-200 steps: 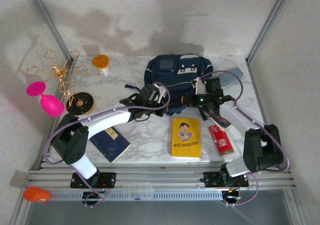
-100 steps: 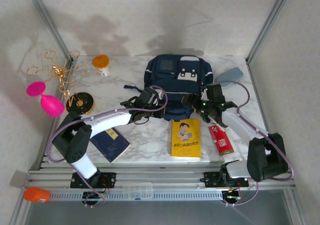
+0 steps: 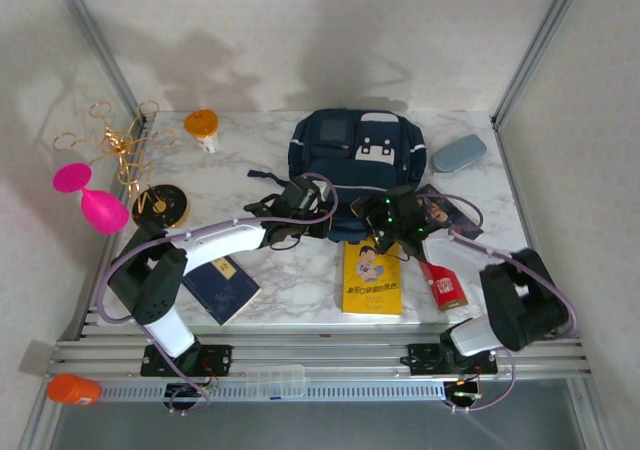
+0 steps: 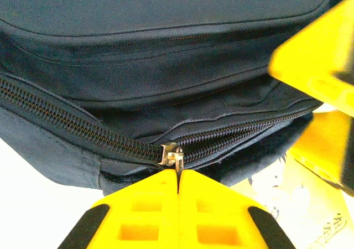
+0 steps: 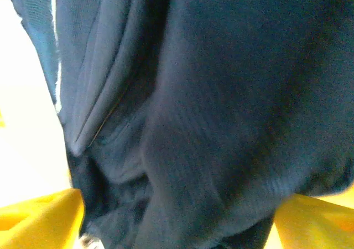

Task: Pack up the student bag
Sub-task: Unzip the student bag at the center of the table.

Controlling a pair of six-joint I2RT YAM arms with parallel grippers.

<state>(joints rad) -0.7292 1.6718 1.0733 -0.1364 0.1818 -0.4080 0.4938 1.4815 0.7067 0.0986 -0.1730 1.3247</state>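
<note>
- Bench [image 3: 250,170] from above: the student bag [image 3: 355,155] lies at the far middle of the marble top. The left hand [image 3: 322,217] is at its near-left edge and the right hand [image 3: 372,218] at its near edge, the two close together. A yellow book [image 3: 371,275] lies just near of the bag, with a red pack [image 3: 443,282] to its right. A dark blue book [image 3: 222,285] is at the near left and a grey case [image 3: 459,153] at the far right.
- Left wrist: the left hand [image 4: 178,174] has its yellow fingers [image 4: 146,205] pressed together, pinching the metal zipper pull [image 4: 175,156] of the student bag [image 4: 166,50]. The zip gapes to the right of the pull. Yellow book cover [image 4: 298,205] shows at the lower right.
- Right wrist: the right hand [image 5: 177,227] stands wide, its fingers [image 5: 38,216] at opposite sides. Navy fabric of the student bag [image 5: 221,105] bulges between them. Whether they press it I cannot tell.
</note>
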